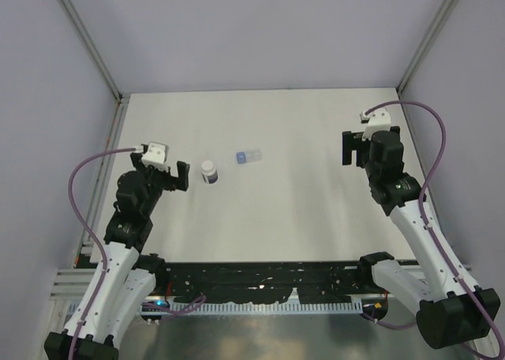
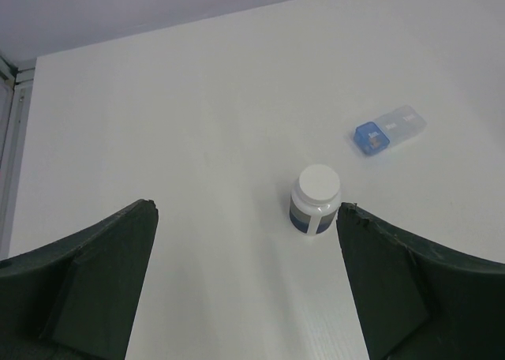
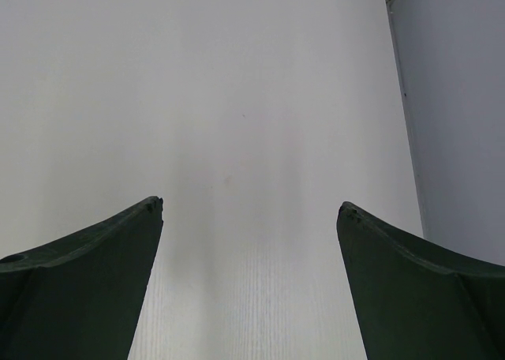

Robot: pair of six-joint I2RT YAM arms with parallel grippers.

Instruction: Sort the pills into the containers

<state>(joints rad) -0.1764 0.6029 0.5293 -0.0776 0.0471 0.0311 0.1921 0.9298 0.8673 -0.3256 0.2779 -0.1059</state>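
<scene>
From where I stand, the white counter (image 1: 300,210) carries two small containers on its left half. The dark bottle (image 1: 209,171) stands upright with its white cap (image 2: 319,182) on top. The clear vial (image 1: 248,156) lies on its side just beyond and to the right of the bottle. The two are near each other but not touching, and the vial's blue cap (image 2: 369,136) points towards the bottle's side.

The left tool (image 2: 247,207) hangs well above the counter with its fingers spread wide apart and nothing between them. The bottle sits just ahead of its right finger (image 2: 394,281), and the overhead view shows a narrow gap between them.

The right tool (image 3: 251,204) is over the far right part of the counter, well apart from both containers. Its fingers are also spread wide, with only bare counter showing between them. A purple cable (image 1: 79,178) loops from each wrist back down its arm.
</scene>
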